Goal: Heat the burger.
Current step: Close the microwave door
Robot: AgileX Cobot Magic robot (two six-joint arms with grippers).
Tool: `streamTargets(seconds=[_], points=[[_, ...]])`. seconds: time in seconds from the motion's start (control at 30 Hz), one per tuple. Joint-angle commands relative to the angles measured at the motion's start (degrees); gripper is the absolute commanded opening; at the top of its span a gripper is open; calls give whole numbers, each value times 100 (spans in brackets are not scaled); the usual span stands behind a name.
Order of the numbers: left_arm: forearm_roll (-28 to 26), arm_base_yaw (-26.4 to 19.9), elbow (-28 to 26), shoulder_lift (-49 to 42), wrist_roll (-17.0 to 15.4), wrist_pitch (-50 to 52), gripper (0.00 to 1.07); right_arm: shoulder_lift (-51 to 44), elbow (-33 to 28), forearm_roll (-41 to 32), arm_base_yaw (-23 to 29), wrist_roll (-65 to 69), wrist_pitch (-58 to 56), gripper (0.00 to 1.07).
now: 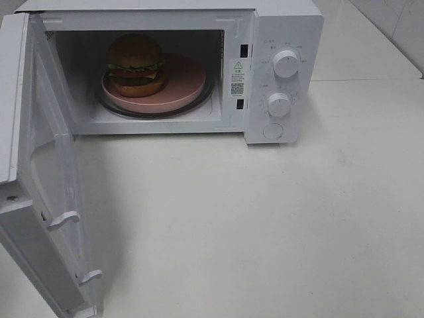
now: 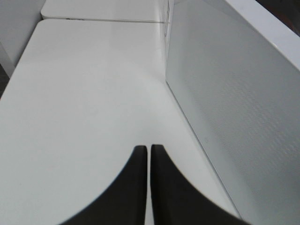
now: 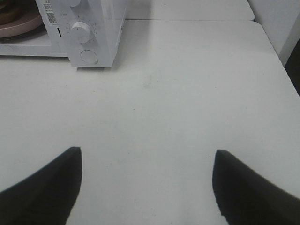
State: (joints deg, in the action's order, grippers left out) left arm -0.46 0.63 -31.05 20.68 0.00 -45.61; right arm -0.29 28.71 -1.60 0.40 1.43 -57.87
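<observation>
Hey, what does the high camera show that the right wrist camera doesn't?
Only the high view: the whole burger and the open door. Only the right wrist view: the right gripper, open above the table. Both: the pink plate, the lower knob and the table.

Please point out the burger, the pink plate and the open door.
burger [image 1: 135, 50], exterior high view, on the top bun.
plate [image 1: 189, 77], exterior high view, on its bare right part.
door [image 1: 56, 142], exterior high view, on its inner pane.

Golden-brown burger [image 1: 136, 64], pink plate [image 1: 185, 83], white microwave [image 1: 285, 40], white table [image 1: 265, 225].
</observation>
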Motion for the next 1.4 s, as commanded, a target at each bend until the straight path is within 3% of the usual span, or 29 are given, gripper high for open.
streamTargets(seconds=[0.03, 0.2, 0.27, 0.33, 0.53, 0.9, 1.2, 1.4], points=[[189, -17, 92, 235, 0, 602, 0, -149, -11, 0, -34, -46, 92, 76], [212, -17, 435, 630, 0, 1639, 0, -149, -11, 0, -34, -46, 92, 76], [206, -17, 796, 1014, 0, 2813, 0, -149, -11, 0, -34, -46, 92, 76], [206, -17, 894, 1100, 0, 3060, 0, -149, -11, 0, -34, -46, 92, 76], [218, -11, 1518, 1874, 0, 5036, 0, -149, -11, 0, -34, -46, 92, 76], [894, -11, 1742, 3048, -46, 6251, 0, -149, -11, 0, -34, -40, 92, 76], [1060, 0, 1742, 3994, -74, 6921, 0, -149, -11, 0, -34, -40, 92, 76], [1644, 0, 1742, 4566, -590, 7632, 0, -149, -11, 0, -34, -46, 92, 76]])
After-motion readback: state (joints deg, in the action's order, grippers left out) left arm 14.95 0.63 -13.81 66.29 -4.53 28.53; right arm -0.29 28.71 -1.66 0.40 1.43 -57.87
